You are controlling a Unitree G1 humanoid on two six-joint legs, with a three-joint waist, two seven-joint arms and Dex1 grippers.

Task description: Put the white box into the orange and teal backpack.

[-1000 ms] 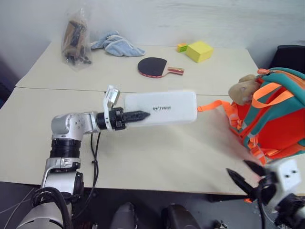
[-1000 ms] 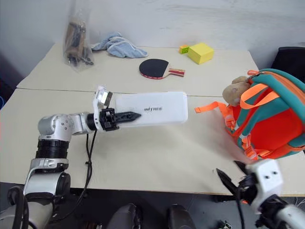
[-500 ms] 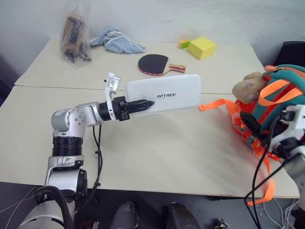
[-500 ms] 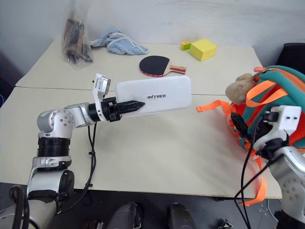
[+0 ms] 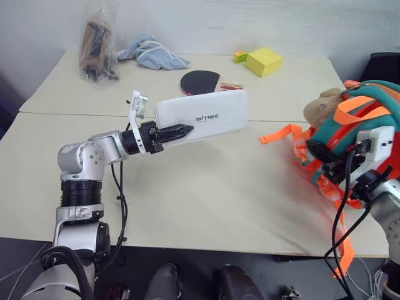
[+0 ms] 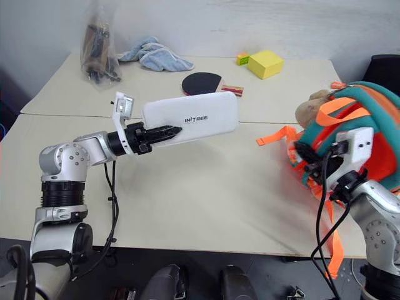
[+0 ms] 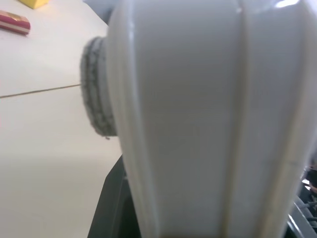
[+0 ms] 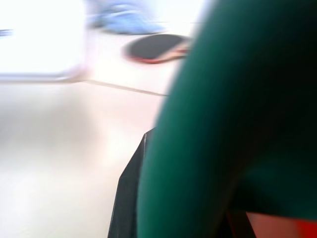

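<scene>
The white box [image 5: 201, 114] is held by one end in the left gripper [image 5: 178, 132], lifted clear of the table [image 5: 206, 206], well apart from the orange and teal backpack [image 6: 369, 131]. The right gripper [image 6: 304, 155] is closed on the backpack's teal edge. Insertion is not yet done.

White box [image 5: 201, 116] reads "INITREE" on top.

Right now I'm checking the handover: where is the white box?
The white box is held off the table in the left claw, in front of the paddle, with the orange and teal backpack to its right.
</scene>
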